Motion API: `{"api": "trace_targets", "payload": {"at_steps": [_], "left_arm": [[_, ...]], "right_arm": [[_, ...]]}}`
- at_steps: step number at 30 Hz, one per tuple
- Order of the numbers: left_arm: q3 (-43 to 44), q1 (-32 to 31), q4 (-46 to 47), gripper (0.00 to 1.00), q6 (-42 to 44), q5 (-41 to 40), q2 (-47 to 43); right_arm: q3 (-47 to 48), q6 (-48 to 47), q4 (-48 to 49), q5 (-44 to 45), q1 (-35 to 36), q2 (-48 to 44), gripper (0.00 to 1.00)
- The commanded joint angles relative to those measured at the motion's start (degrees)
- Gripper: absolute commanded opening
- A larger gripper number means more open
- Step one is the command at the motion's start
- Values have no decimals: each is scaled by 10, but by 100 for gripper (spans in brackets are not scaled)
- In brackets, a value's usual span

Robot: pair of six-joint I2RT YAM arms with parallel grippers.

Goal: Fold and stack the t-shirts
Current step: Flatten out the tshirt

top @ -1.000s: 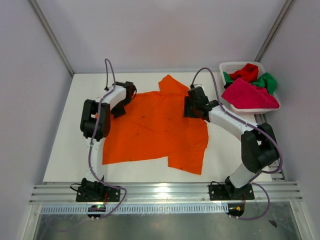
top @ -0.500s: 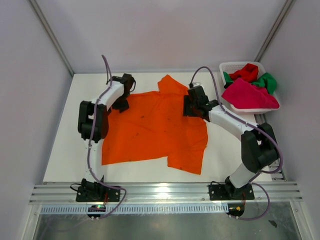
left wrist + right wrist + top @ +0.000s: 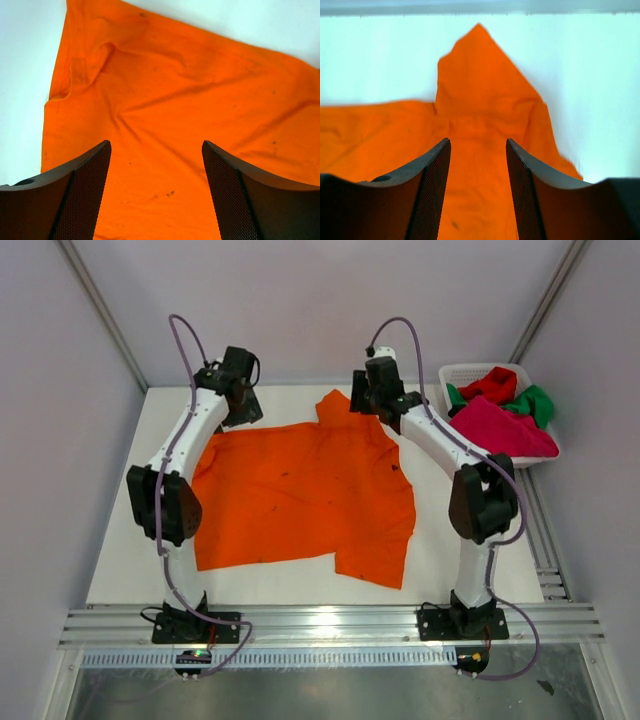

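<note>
The top camera looks down from above and behind the arm bases over the whole counter [image 3: 270, 587]. Wrist cameras look closely past the left end effector [image 3: 156, 150] and right end effector [image 3: 478, 145] onto the orange t-shirt [image 3: 300, 490], shared by all three views.

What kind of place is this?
Probably a robot lab booth, not a house: the left arm and right arm are bolted to a metal rail, plain walls box in a white table, and an orange t-shirt lies spread out.
</note>
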Motion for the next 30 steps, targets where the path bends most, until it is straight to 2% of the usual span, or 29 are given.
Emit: {"api": "trace_targets", "payload": {"at_steps": [1,5,9,16,23,30], "left_arm": [[-22,0,-4,76,10,21,-15],[-33,-1,-8,75,4,38,-26],[-53,-2,0,76,-9,67,-40],[-76,-16,3,75,-25,95,-66],[-76,-27,-3,76,-31,96,-70],[-78,-39,-3,75,-42,95,-64]], "right_arm": [[109,-15,-17,-10,-15,61,53],[272,-62,-61,-28,-26,149,53],[339,-118,-75,-26,-29,214,53],[328,-141,-36,-19,-40,266,53],[303,-148,-24,-49,-48,297,53],[261,-133,-31,-50,-48,285,53]]}}
